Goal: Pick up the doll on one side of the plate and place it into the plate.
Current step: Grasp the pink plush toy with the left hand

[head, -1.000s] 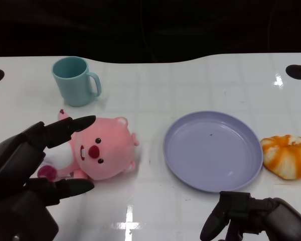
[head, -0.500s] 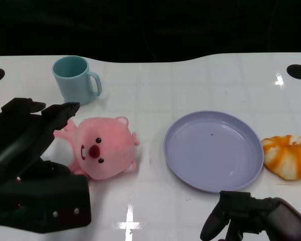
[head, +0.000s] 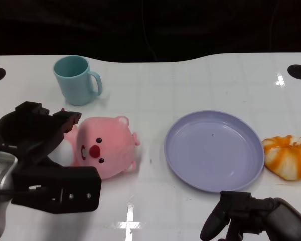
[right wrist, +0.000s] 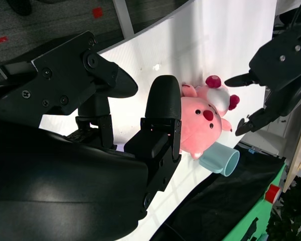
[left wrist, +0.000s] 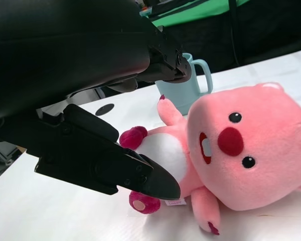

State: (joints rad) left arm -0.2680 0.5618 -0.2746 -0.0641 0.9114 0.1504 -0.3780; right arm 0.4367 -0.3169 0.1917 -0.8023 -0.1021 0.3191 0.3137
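The doll (head: pixel 104 152) lies toward the left edge of the tabletop (head: pixel 190 85), with the left hand (head: pixel 37 138) around its left side; bare tabletop separates the doll from the plate (head: pixel 213 149), leaving a passage between them; the cup (head: pixel 76 80) stands just behind the doll toward the far edge; a striped orange ball (head: pixel 288 156) sits just beside the plate's right rim; the right hand (head: pixel 251 218) occupies the near edge just in front of the plate.

left hand (head: pixel 37 150): matte black, blocky plate with small screws, tapered fingers, silver forearm | right hand (head: pixel 256 218): black, rounded shell
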